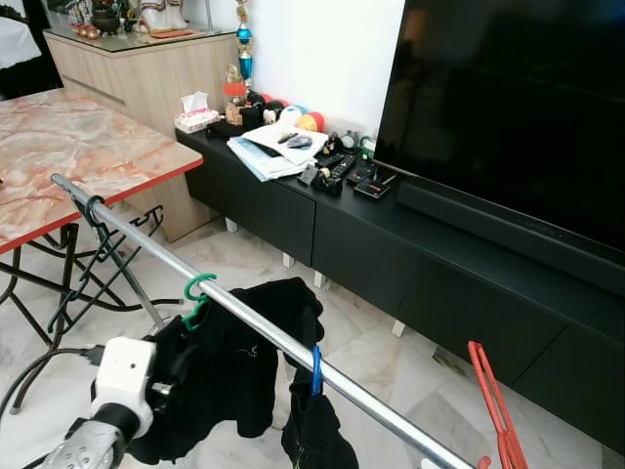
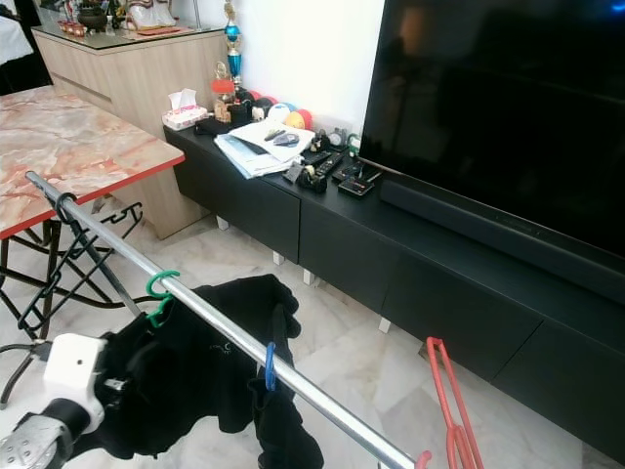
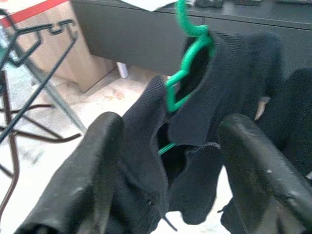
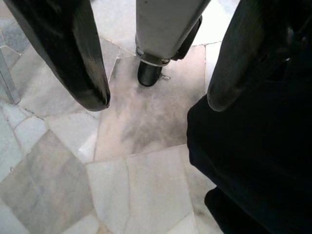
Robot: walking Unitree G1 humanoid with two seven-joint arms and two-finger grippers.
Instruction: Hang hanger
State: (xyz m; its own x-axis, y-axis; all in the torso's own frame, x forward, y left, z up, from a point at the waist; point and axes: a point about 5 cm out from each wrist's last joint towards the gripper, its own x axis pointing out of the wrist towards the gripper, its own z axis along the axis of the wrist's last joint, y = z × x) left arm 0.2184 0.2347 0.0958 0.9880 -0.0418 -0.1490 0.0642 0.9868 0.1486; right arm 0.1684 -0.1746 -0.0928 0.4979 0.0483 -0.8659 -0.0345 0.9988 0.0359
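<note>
Left gripper (image 3: 165, 161) spread wide just short of the green hanger (image 3: 187, 63), which is already hooked on the rail (image 1: 264, 332).

Its black garment (image 1: 229, 376) sags between the open fingers (image 3: 92, 175), touching neither. Further right, a blue hanger (image 1: 315, 369) holds darker cloth. A careless withdrawal could snag fabric and drag the hook off. Right gripper (image 4: 156, 97) hangs open above the marble floor (image 4: 131, 180).

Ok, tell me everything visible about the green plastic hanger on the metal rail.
The green plastic hanger is thin and glossy. Its hook curls over the slanted silver metal rail, and its neck runs down into the collar of a black knit garment draped on it. The open left gripper faces it, fingers either side, not touching.
</note>
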